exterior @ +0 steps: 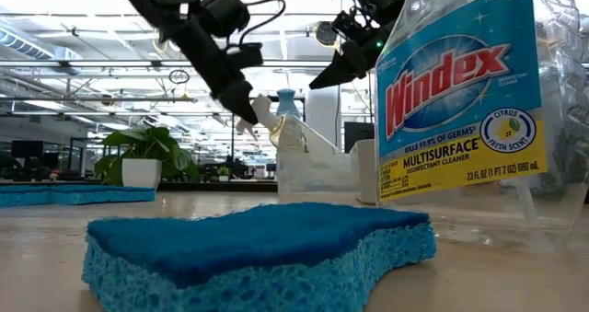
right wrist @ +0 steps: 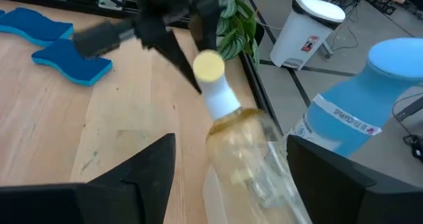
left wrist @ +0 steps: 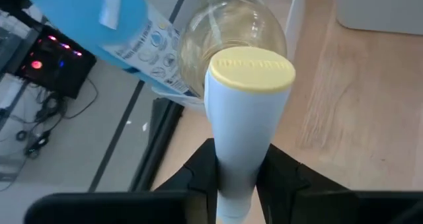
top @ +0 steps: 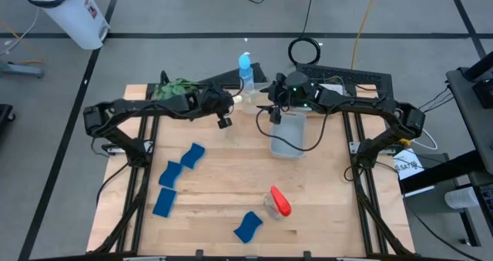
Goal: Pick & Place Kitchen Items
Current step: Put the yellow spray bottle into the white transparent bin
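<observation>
Wooden table (top: 231,180) under two dark arms: a white-topped clear bottle (top: 240,99) was held tilted near the far edge.
The left gripper (left wrist: 239,174) pinched its slim white neck (left wrist: 246,135); the right gripper (right wrist: 228,174) hovered wide beside it. Smooth, light plastic would likely slip, so the neck looked the surest hold.

A spray bottle (exterior: 479,109) looms close in the low view, its top and right side cut off. The white-necked bottle's (left wrist: 248,118) base sits hidden behind the left gripper's fingers (left wrist: 192,178).
</observation>
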Robot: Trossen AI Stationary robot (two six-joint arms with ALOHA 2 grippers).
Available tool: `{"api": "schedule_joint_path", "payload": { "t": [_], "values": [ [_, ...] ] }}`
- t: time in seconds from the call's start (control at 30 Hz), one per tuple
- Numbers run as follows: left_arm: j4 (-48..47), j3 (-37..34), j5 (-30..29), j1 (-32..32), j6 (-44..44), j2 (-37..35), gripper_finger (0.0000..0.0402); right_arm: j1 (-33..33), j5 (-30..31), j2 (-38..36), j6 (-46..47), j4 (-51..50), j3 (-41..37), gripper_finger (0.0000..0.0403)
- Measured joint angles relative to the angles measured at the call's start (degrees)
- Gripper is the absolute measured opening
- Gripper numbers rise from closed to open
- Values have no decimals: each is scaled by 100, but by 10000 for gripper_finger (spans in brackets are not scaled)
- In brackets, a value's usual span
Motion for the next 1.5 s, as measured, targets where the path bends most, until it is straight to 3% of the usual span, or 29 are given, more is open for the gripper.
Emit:
{"api": "schedule_joint_path", "payload": {
  "t": [0.13,0.57,1.13,1.5],
  "values": [
    [-998,594,-236,-121,-13,-100,76,0,0,0,-48,-1,0,251],
    [-3939,2888,14,-225,296,-128,75,-173,7,0,-16,3,0,248],
    [-3658,3176,662,-251,620,-123,75,-634,-469,229,-131,89,4,287],
    [-2831,3176,830,-262,862,-121,75,-638,-465,624,151,128,7,265]
  ]
}}
